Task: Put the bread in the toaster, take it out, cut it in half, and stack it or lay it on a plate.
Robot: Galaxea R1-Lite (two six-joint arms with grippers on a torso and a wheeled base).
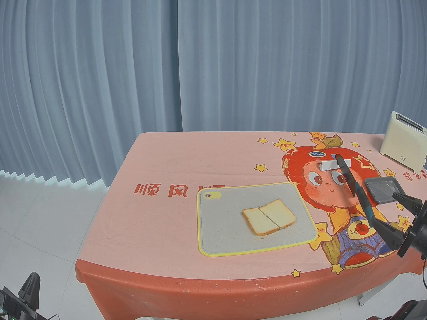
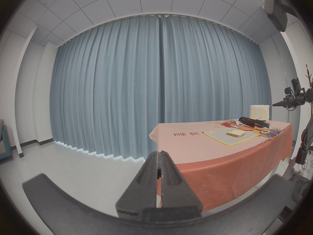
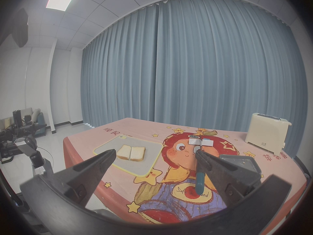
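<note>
The table, draped in a pink cartoon cloth, lies ahead of the right pincer, which hangs at the table's near right edge. Its fingers are spread wide and hold nothing. The left pincer sits low, well off the table's near left corner, fingers pressed together and empty.

Well to the left of the right pincer lies the grey, yellow-rimmed cutting board. Beyond the right pincer, at the table's far right corner, stands the cream toaster. The dark square plate sits just ahead of the open fingers. Beside the plate lies the knife, its black blade pointing away from the right pincer and its teal handle close to one fingertip. The bread, cut into two halves lying side by side and touching, rests on the cutting board.
</note>
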